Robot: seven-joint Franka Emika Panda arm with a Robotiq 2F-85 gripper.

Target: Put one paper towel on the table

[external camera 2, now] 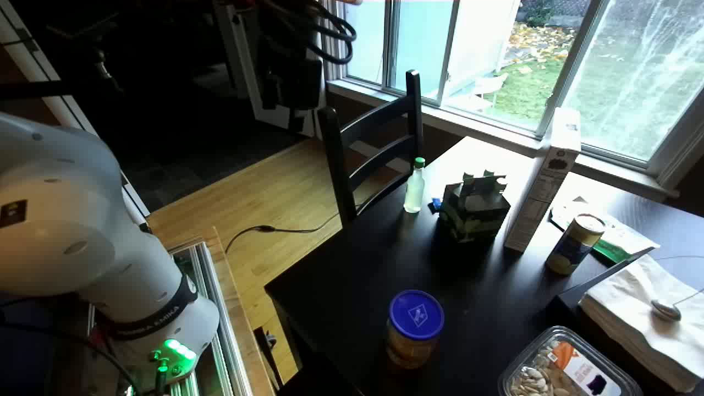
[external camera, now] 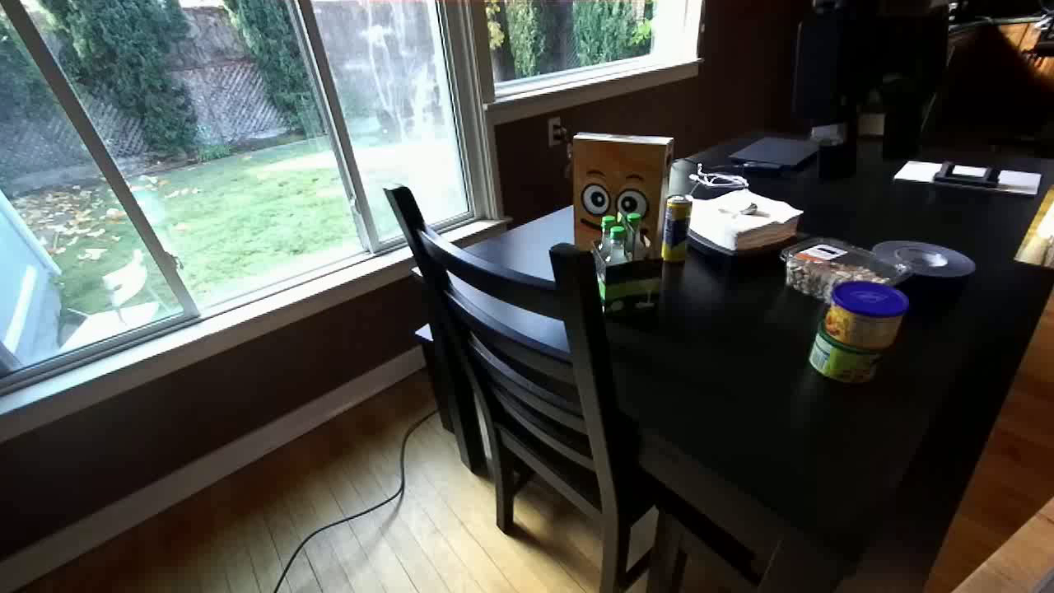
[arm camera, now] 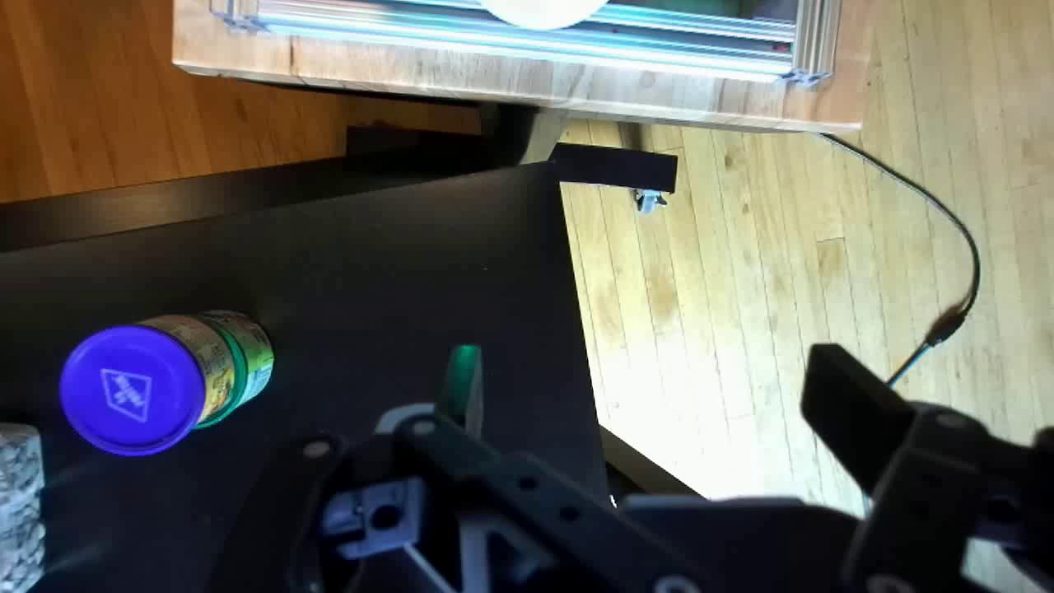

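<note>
No single loose paper towel shows in any view. A thick stack of white paper sheets [external camera: 745, 222] lies in a dark holder on the table, with a small metal weight on top. The stack also shows at the right of an exterior view [external camera 2: 621, 319]. The table [external camera: 725, 362] is nearly black and glossy; its corner shows in the wrist view [arm camera: 395, 263]. My gripper [arm camera: 650, 387] is open with nothing between its fingers. It is above the table's end edge, one finger over the tabletop and one over the floor. It hangs as a dark shape, apart from the stack, in an exterior view [external camera 2: 294, 82].
A blue-lidded can stack [external camera: 860, 329] and a clear tub of seeds [external camera 2: 566, 368] stand near the paper stack. A bottle carton [external camera 2: 473, 212], a tall box [external camera: 622, 177] and a can [external camera: 677, 228] stand behind. A slat-backed chair [external camera: 527, 329] is at the table's end.
</note>
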